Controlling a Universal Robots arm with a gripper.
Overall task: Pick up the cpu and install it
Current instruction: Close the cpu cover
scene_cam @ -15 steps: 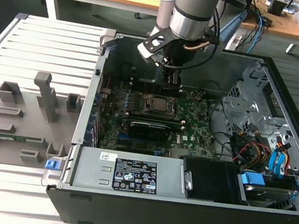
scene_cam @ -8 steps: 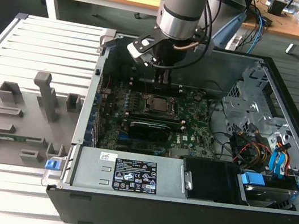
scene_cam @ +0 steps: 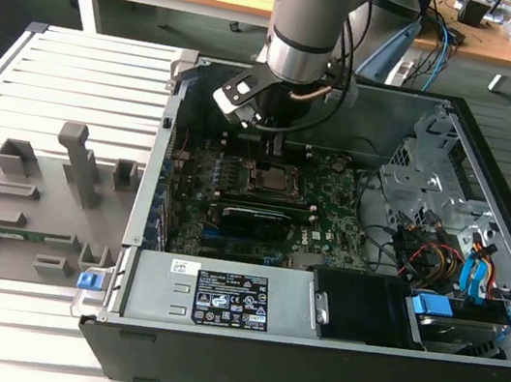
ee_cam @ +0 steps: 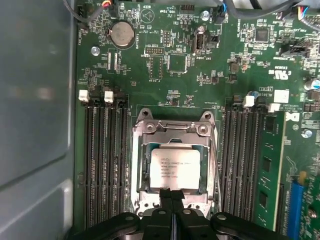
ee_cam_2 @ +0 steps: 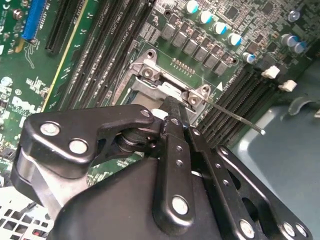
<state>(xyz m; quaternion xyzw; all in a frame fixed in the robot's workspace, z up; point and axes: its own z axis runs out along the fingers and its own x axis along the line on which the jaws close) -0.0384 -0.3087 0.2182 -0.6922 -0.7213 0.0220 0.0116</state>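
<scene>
The cpu (ee_cam: 175,169) apparently sits in the socket (ee_cam: 172,126).

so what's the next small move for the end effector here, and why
Probably a short lift straight up. The silver-grey square cpu already lies flat inside the metal socket frame, and the end effector has its fingers together at the chip's edge, holding nothing. Backing off would likely clear the socket without nudging the chip.
</scene>
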